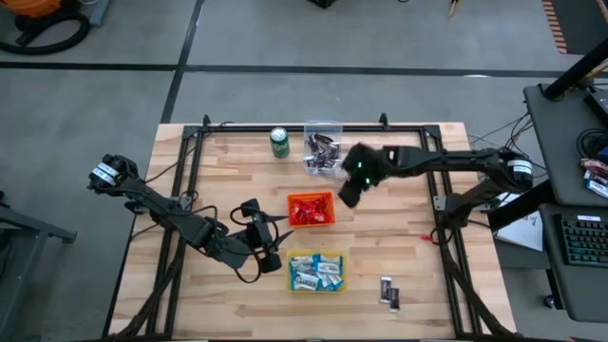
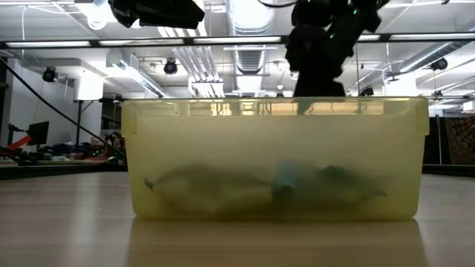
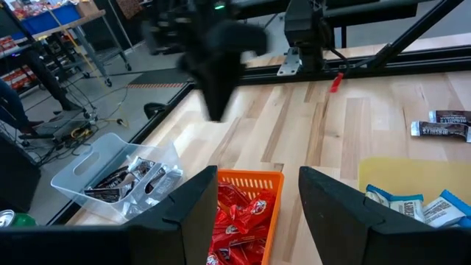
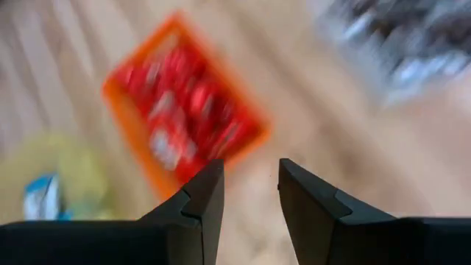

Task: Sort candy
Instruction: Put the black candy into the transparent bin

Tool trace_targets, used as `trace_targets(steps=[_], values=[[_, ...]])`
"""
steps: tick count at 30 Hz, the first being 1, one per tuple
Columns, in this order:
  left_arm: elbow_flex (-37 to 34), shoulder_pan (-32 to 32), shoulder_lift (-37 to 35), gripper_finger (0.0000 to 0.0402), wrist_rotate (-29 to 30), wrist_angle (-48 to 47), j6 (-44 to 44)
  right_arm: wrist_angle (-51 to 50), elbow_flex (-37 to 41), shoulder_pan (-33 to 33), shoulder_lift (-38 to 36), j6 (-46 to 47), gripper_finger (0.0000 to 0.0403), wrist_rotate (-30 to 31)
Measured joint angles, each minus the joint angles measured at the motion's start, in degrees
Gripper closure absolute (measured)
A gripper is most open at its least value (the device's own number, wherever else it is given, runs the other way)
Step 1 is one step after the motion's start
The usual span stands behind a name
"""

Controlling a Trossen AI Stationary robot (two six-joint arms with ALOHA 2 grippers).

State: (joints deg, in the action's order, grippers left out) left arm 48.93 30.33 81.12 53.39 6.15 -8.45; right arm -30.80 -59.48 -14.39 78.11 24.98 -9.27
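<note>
Right tool (image 1: 349, 195), fingers parted and holding nothing, hangs between the clear bin (image 1: 323, 150) of dark candy and the orange bin (image 1: 312, 210) of red candy (image 4: 180, 118).

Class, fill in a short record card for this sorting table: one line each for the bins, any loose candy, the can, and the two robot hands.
Clear bin: dark-wrapped candy, at the far side of the table
Orange bin: red candy, mid-table
Yellow bin: blue-and-white candy, near edge
Loose candy: two dark bars on the wood, right of the yellow bin
Green can: upright, left of the clear bin
Left hand: open, empty, left of the yellow bin
Right hand: fingers apart, nothing between them, between the clear and orange bins
</note>
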Motion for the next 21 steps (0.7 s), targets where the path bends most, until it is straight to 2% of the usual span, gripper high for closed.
trace_targets(steps=[7,17,21], values=[[0.0,0.0,0.0,0.0228,0.0,0.0,0.0,-9.8,-2.0,13.0,0.0,9.3,0.0285,0.0],[0.0,0.0,0.0,0.0228,0.0,0.0,0.0,-17.3,-2.1,30.2,0.0,28.3,0.0294,0.3],[0.0,0.0,0.0,0.0228,0.0,0.0,0.0,-17.4,-2.0,37.2,0.0,24.4,0.0296,0.3]])
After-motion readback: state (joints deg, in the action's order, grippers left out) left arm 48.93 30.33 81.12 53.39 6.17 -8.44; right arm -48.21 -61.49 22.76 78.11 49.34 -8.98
